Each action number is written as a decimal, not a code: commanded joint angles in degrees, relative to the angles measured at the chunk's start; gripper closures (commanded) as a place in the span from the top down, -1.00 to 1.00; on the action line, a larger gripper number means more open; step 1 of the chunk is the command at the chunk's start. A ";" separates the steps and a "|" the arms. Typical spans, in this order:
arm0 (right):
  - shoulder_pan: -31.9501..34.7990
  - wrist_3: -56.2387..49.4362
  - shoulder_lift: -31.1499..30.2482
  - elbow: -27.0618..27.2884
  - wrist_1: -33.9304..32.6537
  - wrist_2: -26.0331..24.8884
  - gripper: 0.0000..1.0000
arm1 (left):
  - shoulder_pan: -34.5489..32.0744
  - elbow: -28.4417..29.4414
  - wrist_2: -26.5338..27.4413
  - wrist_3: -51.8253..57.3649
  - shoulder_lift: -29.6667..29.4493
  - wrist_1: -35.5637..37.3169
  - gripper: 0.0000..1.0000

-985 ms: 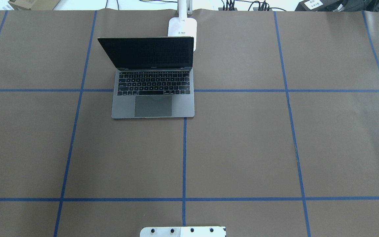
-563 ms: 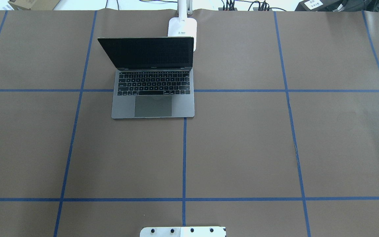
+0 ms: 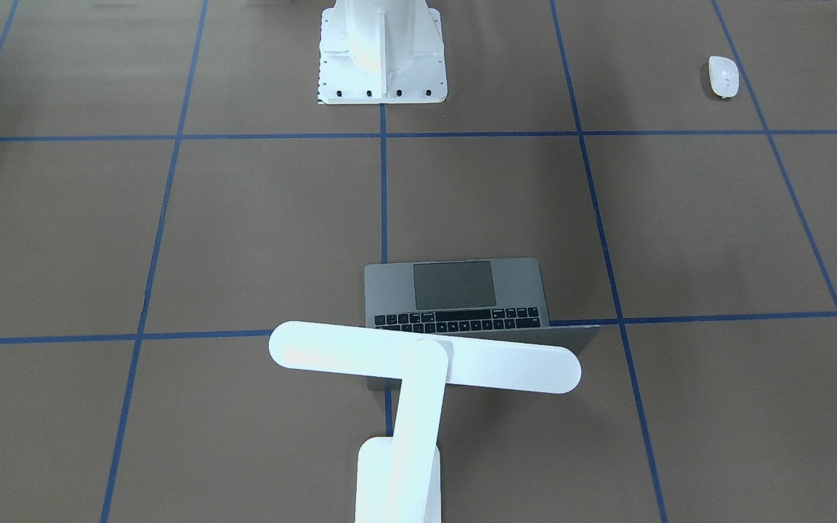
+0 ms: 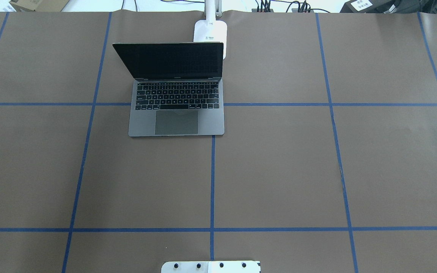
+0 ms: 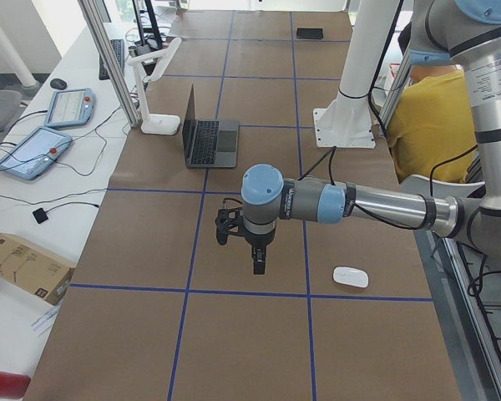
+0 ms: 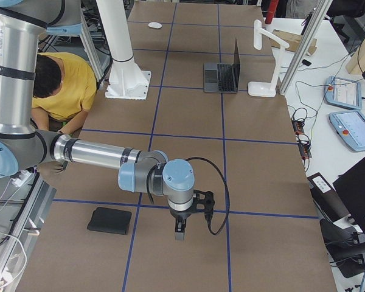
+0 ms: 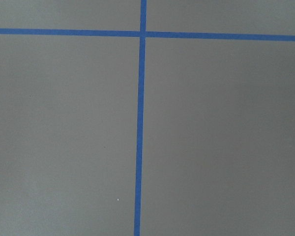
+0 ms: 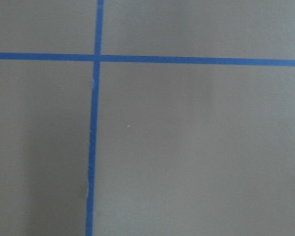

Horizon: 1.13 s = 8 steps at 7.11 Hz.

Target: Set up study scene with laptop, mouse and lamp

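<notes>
Brown paper crossed by blue tape lines covers the bench (image 4: 279,170). From my remote station, the overhead view matches the one from a second ago: nothing on it has moved. The laptop (image 4: 176,113) sits open near the middle of the far edge, screen dark, keyboard facing the robot. The lamp (image 3: 424,359) stands just behind it at that edge, its bar head reaching over the lid. The mouse (image 5: 351,276) lies well apart from both, near the robot-side edge toward the bench's left end. The left tool (image 5: 257,261) hangs above bare paper near the mouse, not touching it; I cannot tell whether its fingers are parted or closed. The right tool (image 6: 179,230) hangs over the right end near a flat black pad (image 6: 109,219), and its state is equally unclear to me. I judge the laptop and lamp placed, with the mouse the remaining piece to bring beside the laptop.
</notes>
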 commanded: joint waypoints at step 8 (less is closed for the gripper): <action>6.52 40.23 -8.05 -1.87 -3.17 4.52 0.99 | 0.00 0.71 -0.09 -0.28 -0.04 -0.13 1.00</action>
